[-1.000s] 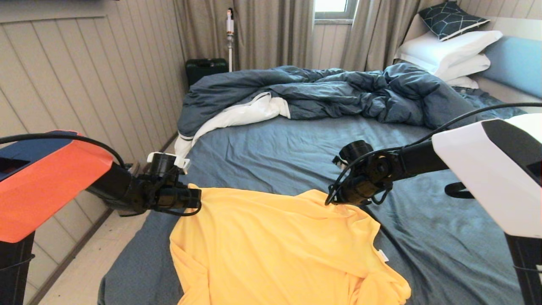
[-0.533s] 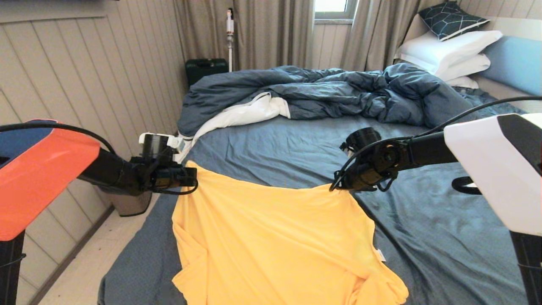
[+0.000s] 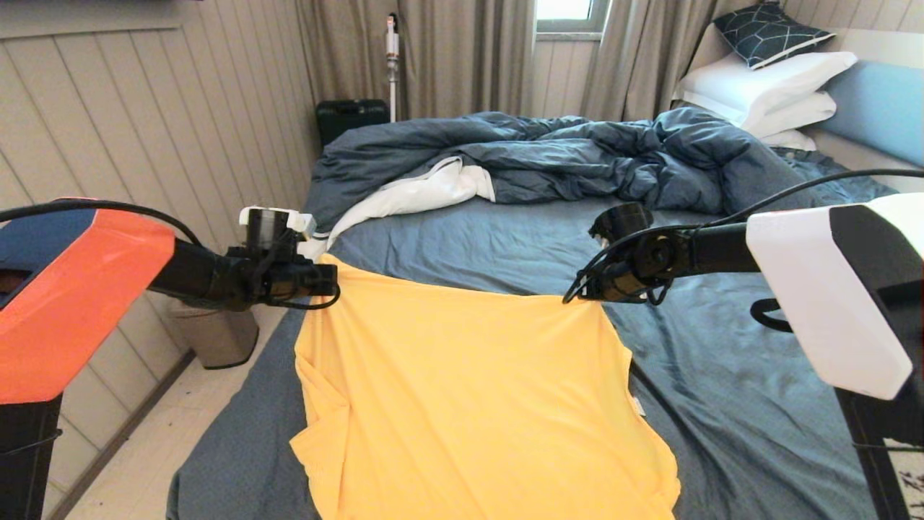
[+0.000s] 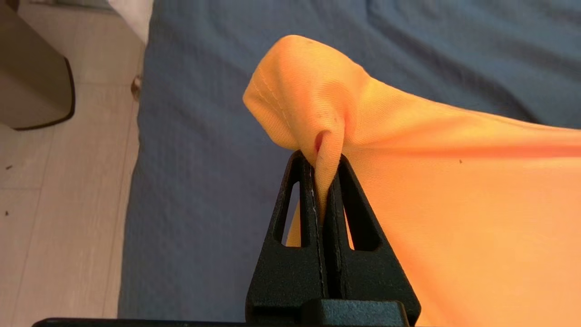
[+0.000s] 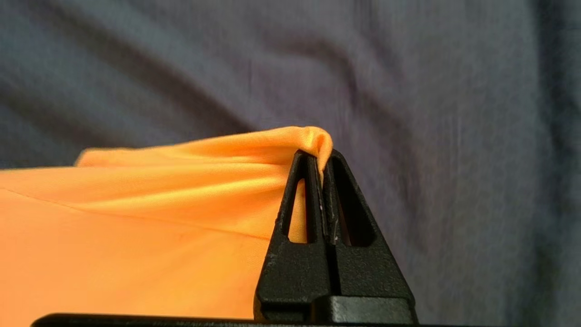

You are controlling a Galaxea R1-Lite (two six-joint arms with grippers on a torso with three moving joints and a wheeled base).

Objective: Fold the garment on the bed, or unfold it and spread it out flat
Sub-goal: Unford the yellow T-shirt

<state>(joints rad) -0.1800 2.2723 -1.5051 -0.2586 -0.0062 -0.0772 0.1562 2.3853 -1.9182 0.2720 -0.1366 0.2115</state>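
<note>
Yellow garment (image 3: 469, 404) hangs stretched between both arms at bed (image 3: 722, 404) foot, far hem lifted, rest draped toward 6 o'clock. Left gripper (image 3: 333, 280) jaws clenched on the 10 o'clock corner, right gripper (image 3: 577, 295) jaws clenched on the 2 o'clock corner. Risks: right pinch looks thin, tension could pull it free; uneven pull skews the shirt; near sleeves look bunched.

There are no words, numbers, labels or signs to read anywhere in these pictures, though the garment has a small white tag and the right arm a partly visible label, neither legible.
</note>
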